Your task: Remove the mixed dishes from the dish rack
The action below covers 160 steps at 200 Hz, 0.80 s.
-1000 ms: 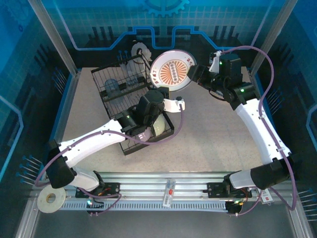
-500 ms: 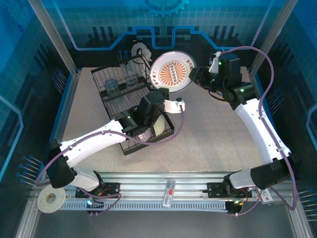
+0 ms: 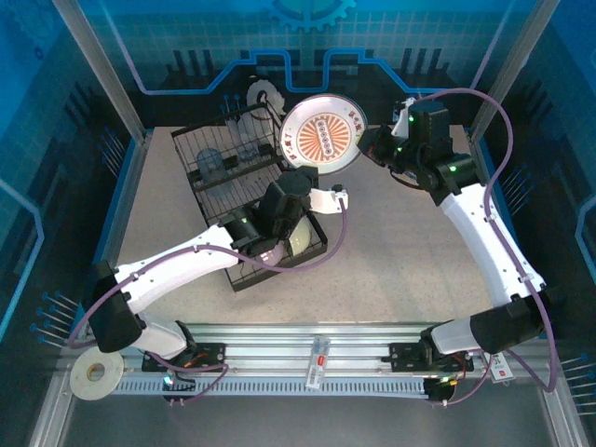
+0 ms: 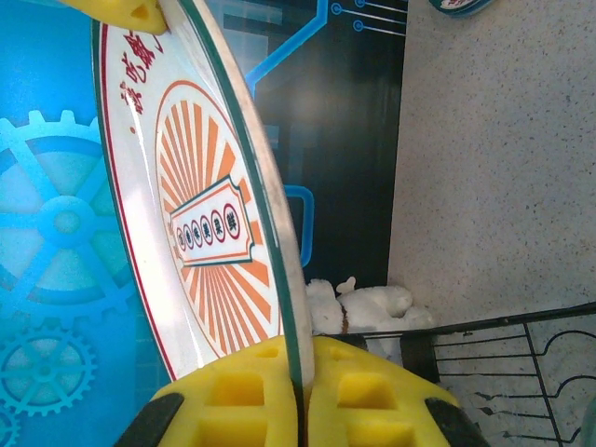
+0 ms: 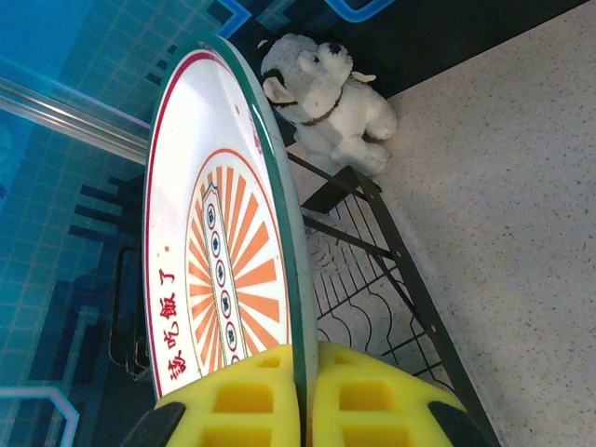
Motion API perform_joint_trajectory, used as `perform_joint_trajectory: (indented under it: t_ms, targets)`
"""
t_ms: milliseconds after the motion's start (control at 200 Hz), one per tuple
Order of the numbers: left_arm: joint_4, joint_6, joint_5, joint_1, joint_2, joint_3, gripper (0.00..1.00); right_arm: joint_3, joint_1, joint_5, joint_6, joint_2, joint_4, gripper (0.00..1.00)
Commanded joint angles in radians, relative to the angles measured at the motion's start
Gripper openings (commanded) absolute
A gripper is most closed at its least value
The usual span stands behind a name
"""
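Both sides have it! The left fingers (image 4: 247,396) and the right fingers (image 5: 372,396) are pinched shut on the orange-patterned plate (image 3: 323,135), one at each rim. It is held face up, off the counter (image 3: 391,242), just past the dish rack (image 3: 216,186).

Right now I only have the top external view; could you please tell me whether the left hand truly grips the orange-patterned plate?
Observer: Yes. In the left wrist view, the left hand has both yellow pads pressed on the rim of the plate.
Operator: Thank you. And the right hand?
Observer: The right wrist view shows the right hand pinching the rim the same way, shut on it.
Operator: What is the white shape behind the rack?
Observer: A grey-and-white plush dog, beside a corner of the dish rack.
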Motion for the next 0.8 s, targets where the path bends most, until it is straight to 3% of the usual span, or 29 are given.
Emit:
perform_joint_trajectory:
  t_ms: [0,80,305,525,796]
  targets:
    - [0.098,-0.01,-0.006,-0.005,-0.009,0.003,0.07,0.021,0.003,-0.015,-0.017,0.011,-0.004,0.0]
    - [0.104,-0.018,-0.001,-0.006,-0.011,0.003,0.23,0.006,-0.016,-0.034,-0.006,0.01,0.009,0.0]
    - [0.084,-0.101,0.026,-0.004,-0.031,0.023,0.99,-0.015,-0.074,-0.038,-0.023,0.001,0.022,0.0]
    - [0.04,-0.293,0.076,0.008,-0.078,0.078,0.99,-0.11,-0.221,-0.089,0.02,-0.017,0.105,0.0]
    - [-0.182,-0.709,0.127,0.115,-0.144,0.203,0.99,-0.281,-0.43,-0.11,0.061,-0.003,0.29,0.0]
